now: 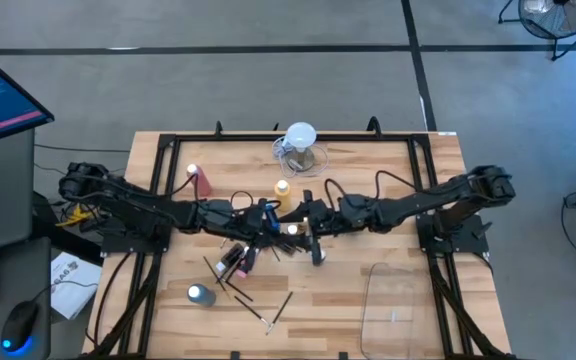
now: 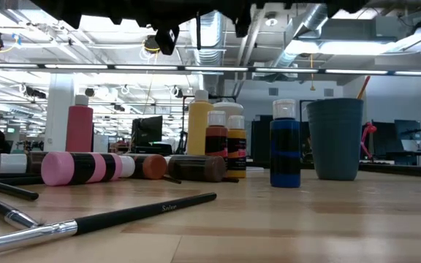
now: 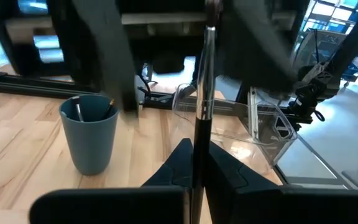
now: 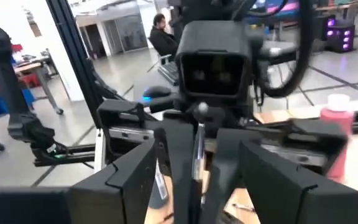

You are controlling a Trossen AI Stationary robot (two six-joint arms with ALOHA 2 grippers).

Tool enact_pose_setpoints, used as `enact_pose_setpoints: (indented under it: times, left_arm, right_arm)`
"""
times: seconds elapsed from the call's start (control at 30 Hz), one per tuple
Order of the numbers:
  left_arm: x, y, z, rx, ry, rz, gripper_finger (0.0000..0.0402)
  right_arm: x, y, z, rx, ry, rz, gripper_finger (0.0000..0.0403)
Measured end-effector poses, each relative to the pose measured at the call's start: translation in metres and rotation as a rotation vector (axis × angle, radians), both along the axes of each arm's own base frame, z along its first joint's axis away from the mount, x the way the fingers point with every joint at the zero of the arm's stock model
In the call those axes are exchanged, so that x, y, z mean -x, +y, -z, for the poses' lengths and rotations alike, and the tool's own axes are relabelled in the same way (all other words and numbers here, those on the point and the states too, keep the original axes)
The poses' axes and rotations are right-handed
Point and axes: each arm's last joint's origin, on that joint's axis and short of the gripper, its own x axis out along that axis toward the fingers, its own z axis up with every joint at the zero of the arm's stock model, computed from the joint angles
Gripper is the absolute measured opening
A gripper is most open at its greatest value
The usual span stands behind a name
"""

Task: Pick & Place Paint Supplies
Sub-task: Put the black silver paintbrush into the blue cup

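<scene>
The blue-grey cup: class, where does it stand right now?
Low view: the blue-grey cup stands upright toward the right, just beside the blue paint bottle.

Brush (image 3: pixel 202 99): thin, dark-handled, stood upright, pinched in the left gripper (image 3: pixel 194 163).
Bottles (image 2: pixel 285 144): white-capped, stood below both grippers.
Loose brushes (image 1: pixel 268 312): lay flat, below the grippers.

Blue-grey cup (image 2: pixel 335 139); pink-red bottle (image 2: pixel 80 128); yellow bottle (image 2: pixel 199 128); blue bottle (image 2: pixel 285 152).
</scene>
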Motion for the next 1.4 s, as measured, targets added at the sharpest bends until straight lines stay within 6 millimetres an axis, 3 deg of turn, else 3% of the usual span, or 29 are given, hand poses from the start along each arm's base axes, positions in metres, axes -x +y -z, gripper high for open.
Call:
enact_pose_setpoints:
  times: [0.4, 0.6, 0.8, 0.97, 1.13, 1.4]
  left_arm:
    - [0.0, 0.0, 0.001, -0.002, 0.011, 0.0, 0.0005]
    - [0.0, 0.0, 0.001, -0.003, 0.012, 0.0, 0.0005]
    - [0.0, 0.0, 0.001, -0.002, 0.013, 0.002, 0.0005]
    - [0.0, 0.0, 0.002, -0.002, 0.015, 0.002, 0.0011]
    - [0.001, 0.0, -0.001, 0.023, 0.004, -0.002, 0.0044]
    - [0.007, 0.001, -0.01, 0.023, -0.02, -0.001, 0.0138]
  right_arm:
    - [-0.003, 0.005, -0.006, 0.009, -0.025, -0.028, 0.0186]
    - [-0.003, 0.005, -0.006, 0.019, -0.024, -0.025, 0.0122]
    - [-0.003, 0.003, -0.006, 0.039, -0.025, -0.017, 0.0021]
    - [-0.003, 0.003, -0.005, 0.039, -0.016, 0.008, 0.0011]
    - [-0.002, 0.002, -0.005, 0.029, -0.001, 0.028, 0.0005]
    - [0.009, 0.012, -0.013, 0.05, 0.034, 0.031, 0.0002]
